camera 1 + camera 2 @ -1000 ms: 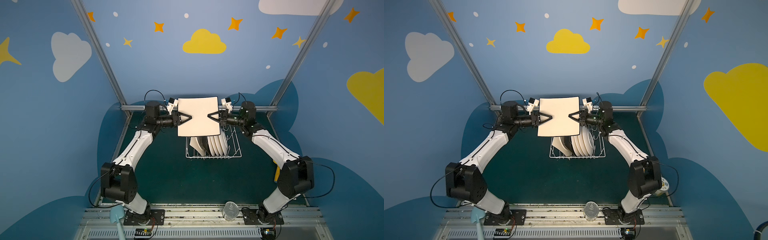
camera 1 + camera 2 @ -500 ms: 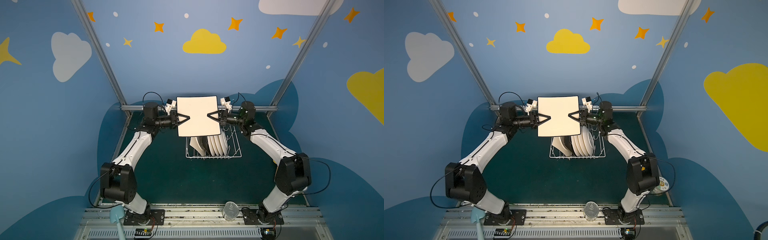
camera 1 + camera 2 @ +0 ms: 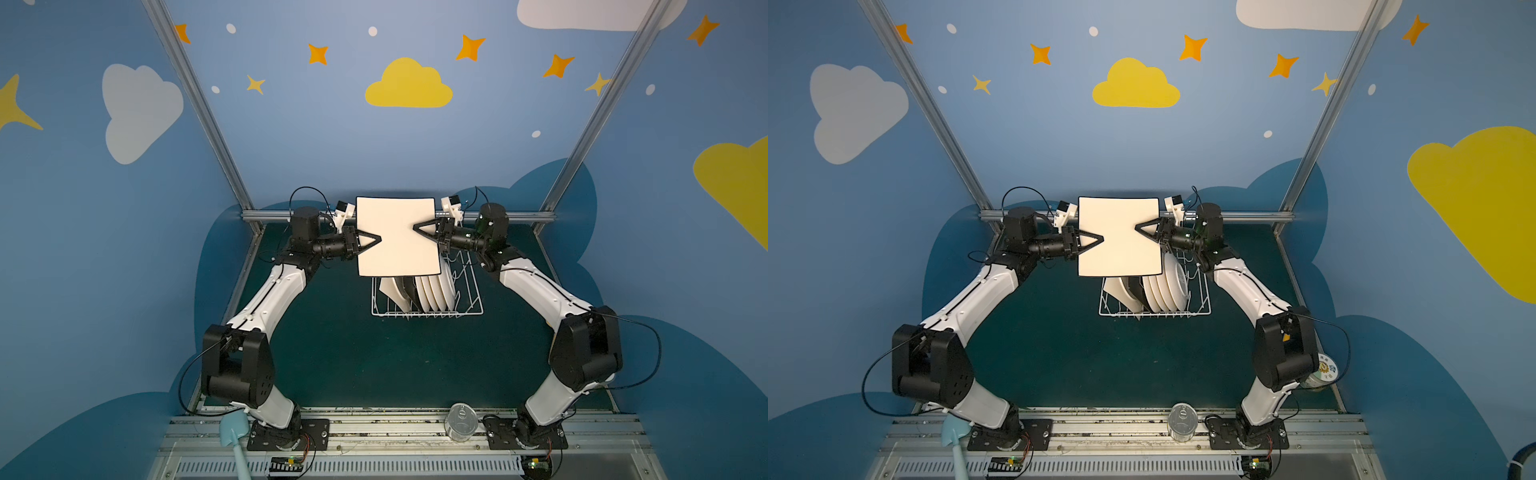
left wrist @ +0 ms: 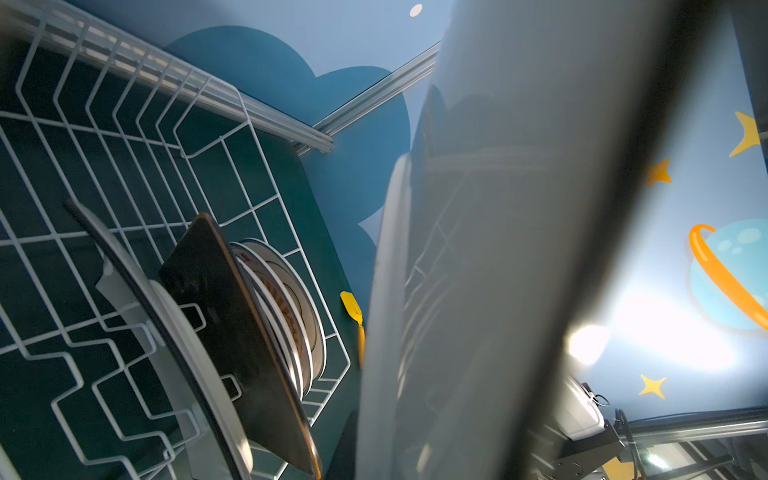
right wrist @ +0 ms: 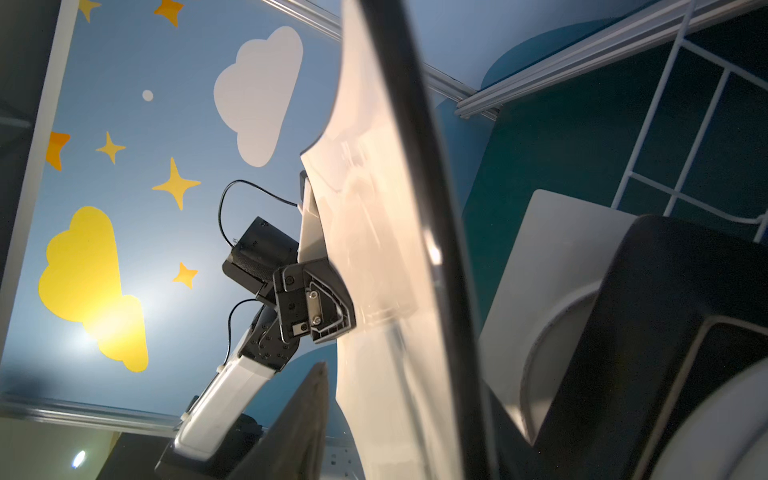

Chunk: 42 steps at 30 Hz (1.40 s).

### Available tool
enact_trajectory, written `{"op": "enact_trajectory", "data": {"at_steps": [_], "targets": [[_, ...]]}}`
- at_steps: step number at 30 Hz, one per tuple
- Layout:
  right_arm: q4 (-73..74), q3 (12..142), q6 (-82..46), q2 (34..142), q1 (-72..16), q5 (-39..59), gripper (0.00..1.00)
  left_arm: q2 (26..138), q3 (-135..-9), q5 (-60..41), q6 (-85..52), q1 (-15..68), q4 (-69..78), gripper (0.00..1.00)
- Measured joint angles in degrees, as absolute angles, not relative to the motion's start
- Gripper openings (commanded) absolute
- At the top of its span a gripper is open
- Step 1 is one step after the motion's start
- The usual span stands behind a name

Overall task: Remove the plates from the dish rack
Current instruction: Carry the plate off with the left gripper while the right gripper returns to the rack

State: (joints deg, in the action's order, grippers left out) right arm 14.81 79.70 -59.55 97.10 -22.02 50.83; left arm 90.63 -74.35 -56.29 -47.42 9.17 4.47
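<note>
A cream square plate (image 3: 397, 237) (image 3: 1119, 237) hangs upright above the white wire dish rack (image 3: 428, 314) (image 3: 1154, 314). My left gripper (image 3: 379, 240) (image 3: 1101, 240) is shut on the plate's left edge; the right wrist view shows it clamped there (image 5: 328, 307). My right gripper (image 3: 416, 227) (image 3: 1137, 227) straddles the right edge, open. One finger (image 5: 299, 424) stands apart from the plate's face (image 5: 374, 249). In the rack stand another cream square plate (image 3: 390, 291), a black square plate (image 4: 232, 332) and several round white plates (image 3: 434, 291) (image 4: 291, 299).
A clear can (image 3: 459, 422) sits on the front rail and a light blue spatula (image 3: 237, 440) lies at the front left. A yellow spatula (image 4: 353, 307) lies on the mat right of the rack. A metal rail (image 3: 519, 216) crosses just behind the grippers.
The held plate has stayed at about the same height and angle. The right jaws have come apart from it, while the left gripper stays clamped on its edge.
</note>
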Motion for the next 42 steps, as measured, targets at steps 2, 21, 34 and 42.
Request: {"op": "enact_trajectory", "data": {"at_steps": [2,21,34,42], "targets": [[13.52,79.70,-58.85,96.55,-22.00,50.02,0.69,90.63,-74.35,-56.21,-47.40,9.15,3.86,0.03],[-11.62,80.42,-28.99,83.77,-23.90,38.17,0.90,81.65,-81.78,-55.51,-36.10,-1.17,-16.45,0.03],[-20.93,79.85,-7.25,76.73,-33.98,22.50,0.90,78.85,-85.38,-55.31,-21.08,-15.92,-37.95,0.03],[-21.74,76.47,0.82,76.23,-41.30,15.35,0.90,81.38,-85.38,-48.40,-9.30,-17.56,-49.32,0.03]]}}
